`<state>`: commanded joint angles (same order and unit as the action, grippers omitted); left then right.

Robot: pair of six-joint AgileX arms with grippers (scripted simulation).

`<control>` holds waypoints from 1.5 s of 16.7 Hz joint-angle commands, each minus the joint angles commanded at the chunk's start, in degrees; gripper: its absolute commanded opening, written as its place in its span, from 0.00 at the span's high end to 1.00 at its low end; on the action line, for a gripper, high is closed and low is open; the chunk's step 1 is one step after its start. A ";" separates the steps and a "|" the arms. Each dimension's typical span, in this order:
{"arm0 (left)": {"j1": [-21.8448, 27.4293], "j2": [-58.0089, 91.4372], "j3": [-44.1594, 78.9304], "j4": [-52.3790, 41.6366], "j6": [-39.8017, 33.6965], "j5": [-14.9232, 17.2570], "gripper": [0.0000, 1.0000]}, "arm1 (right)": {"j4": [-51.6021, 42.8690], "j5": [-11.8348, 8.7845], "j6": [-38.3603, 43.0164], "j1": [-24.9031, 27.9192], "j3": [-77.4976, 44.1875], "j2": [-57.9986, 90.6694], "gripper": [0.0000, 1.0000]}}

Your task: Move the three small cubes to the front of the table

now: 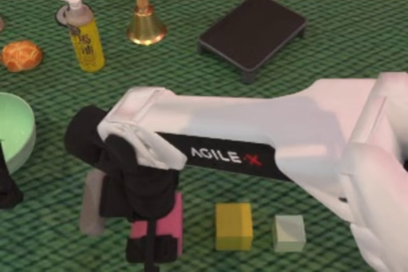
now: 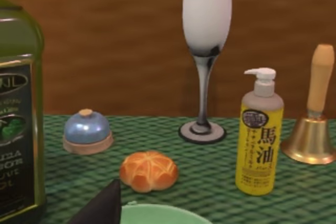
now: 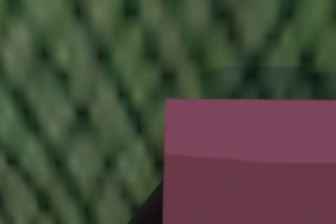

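Three cubes stand in a row near the front edge of the table [image 1: 344, 42]: the large pink cube [image 1: 171, 221] at the left, the yellow cube [image 1: 233, 225] in the middle, the small pale grey-green cube [image 1: 289, 232] at the right. My right arm reaches across from the right, and its gripper [image 1: 151, 246] hangs over the pink cube, hiding much of it. In the right wrist view the pink cube [image 3: 247, 156] rests on the cloth with a dark finger [image 3: 152, 208] against its side. My left gripper [image 1: 7, 189] is parked at the left edge, open.
A flat dark tray [image 1: 253, 30] stands at the back right. A brass bell [image 1: 146, 27], a yellow pump bottle [image 1: 85, 36], a bread roll [image 1: 21, 54] and a green bowl [image 1: 13, 128] occupy the back left and left. A wine glass [image 2: 206, 51] and a blue call bell [image 2: 87, 131] show in the left wrist view.
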<state>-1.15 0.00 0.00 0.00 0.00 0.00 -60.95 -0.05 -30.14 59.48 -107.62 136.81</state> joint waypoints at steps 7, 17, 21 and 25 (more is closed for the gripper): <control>0.00 0.00 0.00 0.00 0.00 0.00 0.00 | 0.00 0.00 0.00 0.00 0.00 0.00 0.40; 0.00 0.00 0.00 0.00 0.00 0.00 0.00 | 0.00 0.00 0.00 0.00 0.00 0.00 0.00; 0.00 0.00 0.00 0.00 0.00 0.00 0.00 | -0.01 0.00 0.00 -0.14 -0.01 -0.02 0.00; 0.00 0.00 0.00 0.00 0.00 0.00 0.00 | -4.41 -0.06 -0.01 0.03 -3.82 -0.65 0.00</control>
<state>-1.15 0.00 0.00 0.00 0.00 0.00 -65.36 -0.11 -30.16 59.51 -111.45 136.16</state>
